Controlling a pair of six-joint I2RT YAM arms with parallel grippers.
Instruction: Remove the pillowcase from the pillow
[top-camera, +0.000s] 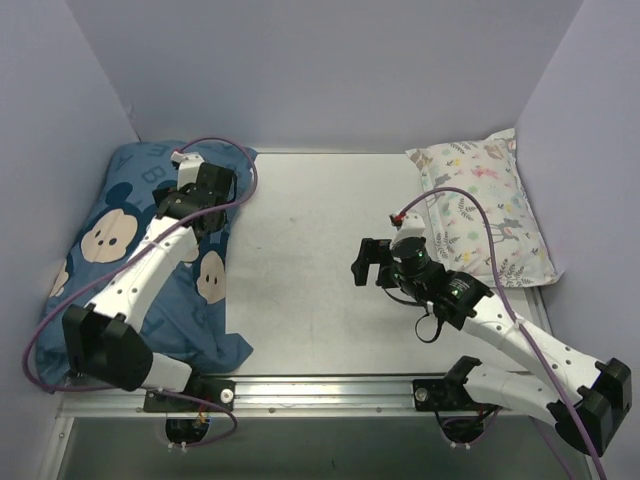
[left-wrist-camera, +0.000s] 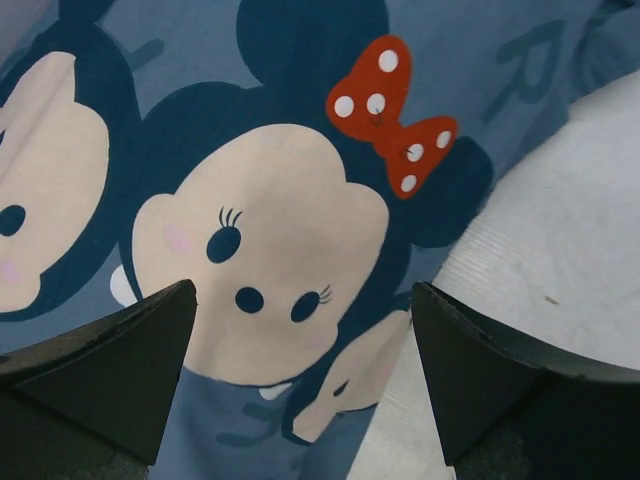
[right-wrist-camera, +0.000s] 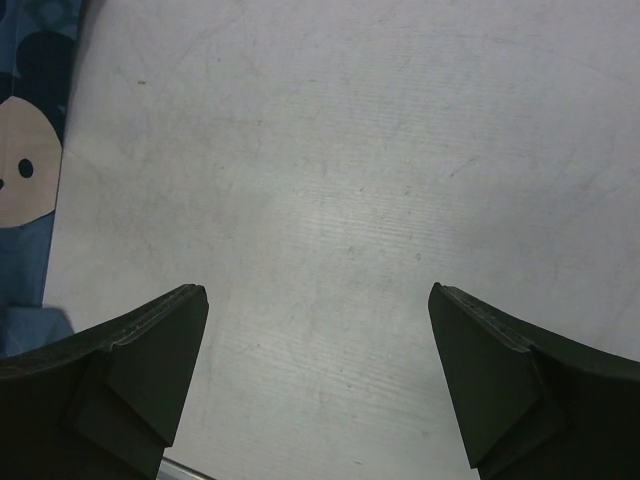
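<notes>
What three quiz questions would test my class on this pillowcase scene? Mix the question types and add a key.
1. Short answer: which gripper is over the pillowcase?
2. True or false: the right gripper is shut on fabric.
3. Multiple choice: the animal-print pillow lies A) at the table's far right corner, B) under the left arm, C) between the arm bases.

Key: 1) The left gripper, open over a mouse face with a red bow. 2) False: it is open over the bare table. 3) A.
</notes>
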